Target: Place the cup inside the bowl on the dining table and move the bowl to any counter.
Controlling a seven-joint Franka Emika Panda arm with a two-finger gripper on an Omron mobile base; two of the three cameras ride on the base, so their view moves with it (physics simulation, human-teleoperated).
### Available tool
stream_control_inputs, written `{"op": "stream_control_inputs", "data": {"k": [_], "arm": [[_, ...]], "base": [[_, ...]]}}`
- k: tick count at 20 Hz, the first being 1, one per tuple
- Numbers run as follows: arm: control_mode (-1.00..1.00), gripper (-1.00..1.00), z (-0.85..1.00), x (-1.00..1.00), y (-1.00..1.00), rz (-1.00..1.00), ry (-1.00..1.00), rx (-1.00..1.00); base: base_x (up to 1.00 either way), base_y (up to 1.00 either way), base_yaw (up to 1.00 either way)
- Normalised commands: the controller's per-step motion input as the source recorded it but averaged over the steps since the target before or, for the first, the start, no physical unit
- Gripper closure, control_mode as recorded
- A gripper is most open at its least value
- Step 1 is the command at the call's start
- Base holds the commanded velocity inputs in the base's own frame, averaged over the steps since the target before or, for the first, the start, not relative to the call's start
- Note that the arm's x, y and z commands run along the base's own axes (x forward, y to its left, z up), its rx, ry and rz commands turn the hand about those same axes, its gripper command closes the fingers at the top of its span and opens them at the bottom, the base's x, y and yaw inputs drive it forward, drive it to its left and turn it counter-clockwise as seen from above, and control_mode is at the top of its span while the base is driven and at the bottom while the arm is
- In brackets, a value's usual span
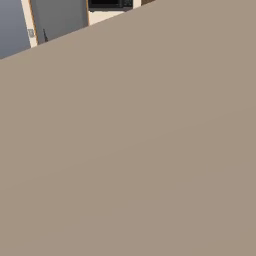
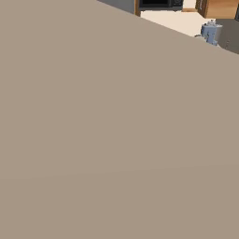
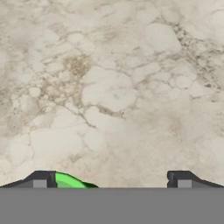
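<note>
In the hand view my gripper (image 3: 111, 179) looks straight down at a marbled beige stone surface (image 3: 113, 87). Its two dark fingertips (image 3: 41, 178) stand far apart at the bottom edge, so the gripper is open. A sliver of the bright green cup (image 3: 70, 181) shows just inside the left fingertip, with the rest hidden behind the grey gripper body. Nothing is gripped. The bowl is out of view.
A flat taupe surface (image 1: 130, 150) close to the cameras covers most of both base views. Beyond its edge are a black microwave (image 2: 161, 3), a wooden cabinet (image 2: 221, 8) and a blue-grey appliance (image 2: 211, 31) on a cream worktop (image 2: 172, 21).
</note>
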Motion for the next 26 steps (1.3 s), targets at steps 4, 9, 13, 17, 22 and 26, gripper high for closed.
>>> {"op": "stream_control_inputs", "data": {"k": [4,9,13,17,22,26], "arm": [[-1.0,-1.0,-0.22,0.0,0.08,0.0,0.0,0.0],[-1.0,-1.0,-0.24,-0.01,0.0,0.0,0.0,0.0],[-1.0,-1.0,-0.28,-0.13,0.0,0.0,0.0,0.0],[-1.0,-1.0,-0.25,-0.16,0.0,0.0,0.0,0.0],[-1.0,1.0,0.0,-0.07,0.0,0.0,0.0,0.02],[-1.0,1.0,0.0,0.0,0.0,0.0,0.0,0.0]], "base": [[0.0,0.0,0.0],[0.0,0.0,0.0],[0.0,0.0,0.0],[0.0,0.0,0.0],[0.0,0.0,0.0],[0.0,0.0,0.0]]}}
